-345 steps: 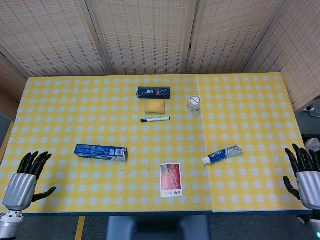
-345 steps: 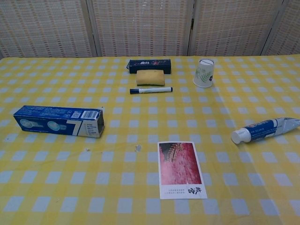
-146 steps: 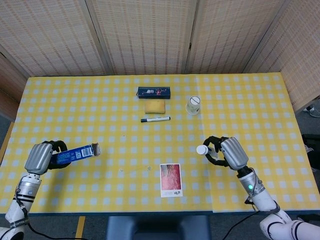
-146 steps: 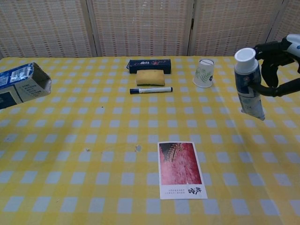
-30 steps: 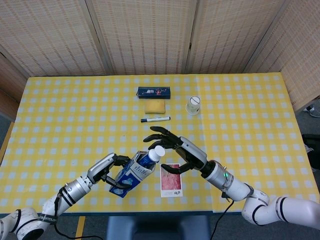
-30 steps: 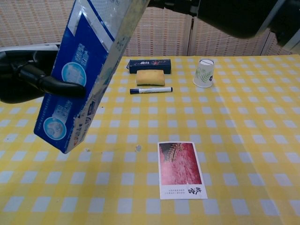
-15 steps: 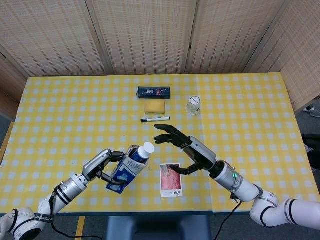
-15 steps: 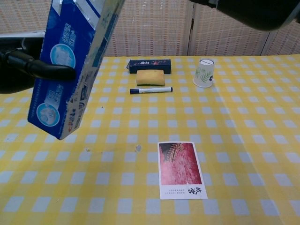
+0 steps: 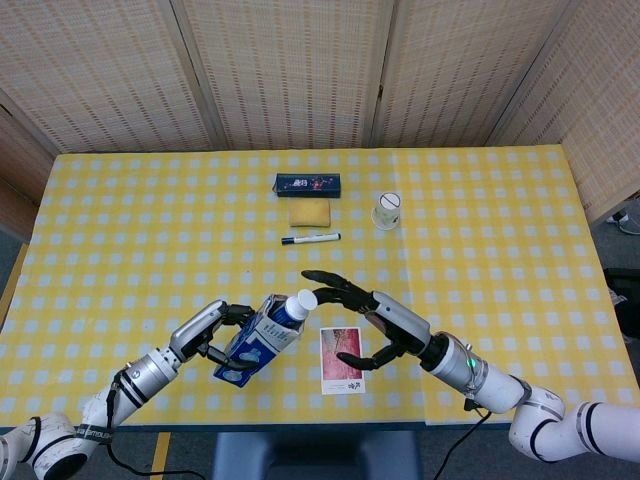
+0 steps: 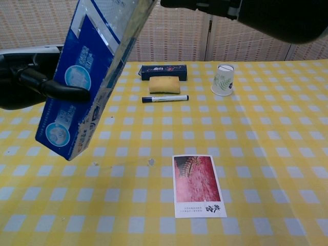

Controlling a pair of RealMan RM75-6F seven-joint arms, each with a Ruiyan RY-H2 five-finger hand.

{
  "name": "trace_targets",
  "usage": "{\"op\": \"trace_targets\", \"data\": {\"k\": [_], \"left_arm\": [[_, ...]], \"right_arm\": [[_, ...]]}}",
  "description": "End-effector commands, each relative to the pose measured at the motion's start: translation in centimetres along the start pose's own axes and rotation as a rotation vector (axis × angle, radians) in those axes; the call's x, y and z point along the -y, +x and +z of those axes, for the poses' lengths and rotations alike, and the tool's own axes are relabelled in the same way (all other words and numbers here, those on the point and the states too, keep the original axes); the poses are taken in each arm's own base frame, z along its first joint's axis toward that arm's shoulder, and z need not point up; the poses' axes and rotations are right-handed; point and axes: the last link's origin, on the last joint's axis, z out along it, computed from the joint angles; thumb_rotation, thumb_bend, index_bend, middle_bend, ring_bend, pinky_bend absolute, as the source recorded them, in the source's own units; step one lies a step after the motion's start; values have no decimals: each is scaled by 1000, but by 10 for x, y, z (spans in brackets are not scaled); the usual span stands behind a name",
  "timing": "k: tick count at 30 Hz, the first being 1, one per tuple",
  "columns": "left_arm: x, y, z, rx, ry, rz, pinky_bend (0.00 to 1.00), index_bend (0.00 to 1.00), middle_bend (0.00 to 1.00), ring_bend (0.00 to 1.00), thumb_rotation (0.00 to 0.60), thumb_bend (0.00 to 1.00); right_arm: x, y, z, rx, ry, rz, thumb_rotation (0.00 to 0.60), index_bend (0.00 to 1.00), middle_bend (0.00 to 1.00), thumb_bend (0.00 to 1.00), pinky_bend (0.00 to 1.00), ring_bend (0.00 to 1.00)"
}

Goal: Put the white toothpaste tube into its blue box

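Observation:
My left hand (image 9: 213, 326) grips the blue toothpaste box (image 9: 256, 343) above the table's front edge, its open end tilted up and to the right. The white toothpaste tube (image 9: 298, 304) sits inside the box, with only its white cap and a short blue neck sticking out. My right hand (image 9: 378, 322) hovers just right of the cap with its fingers spread and nothing in it; one finger reaches over the cap. In the chest view the box (image 10: 86, 84) fills the upper left, held by the dark left hand (image 10: 31, 82). The right hand (image 10: 246, 13) crosses the top edge.
A photo card (image 9: 342, 360) lies on the yellow checked cloth under my right hand. Further back lie a marker (image 9: 310, 239), a yellow sponge (image 9: 310, 214) and a dark blue box (image 9: 308, 184). A paper cup (image 9: 386, 211) stands to their right.
The tube has slid deeper into the box since a second ago. My right hand drew away to the right, then came back beside the cap. The box swung upright, then tilted right again.

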Motion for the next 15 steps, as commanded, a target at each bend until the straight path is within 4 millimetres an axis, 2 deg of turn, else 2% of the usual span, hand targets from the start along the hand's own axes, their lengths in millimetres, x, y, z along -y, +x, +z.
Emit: {"op": "trace_targets", "data": {"k": [1, 15], "left_arm": [[-1, 1, 0, -3, 2, 6, 546, 646, 651, 589, 600, 197], [0, 7, -2, -17, 19, 13, 543, 646, 651, 587, 600, 198]], "right_arm": [[-4, -4, -1, 17, -37, -31, 600, 0, 29, 403, 116, 122], [-4, -12, -10, 34, -88, -138, 600, 0, 0, 404, 65, 79]]}}
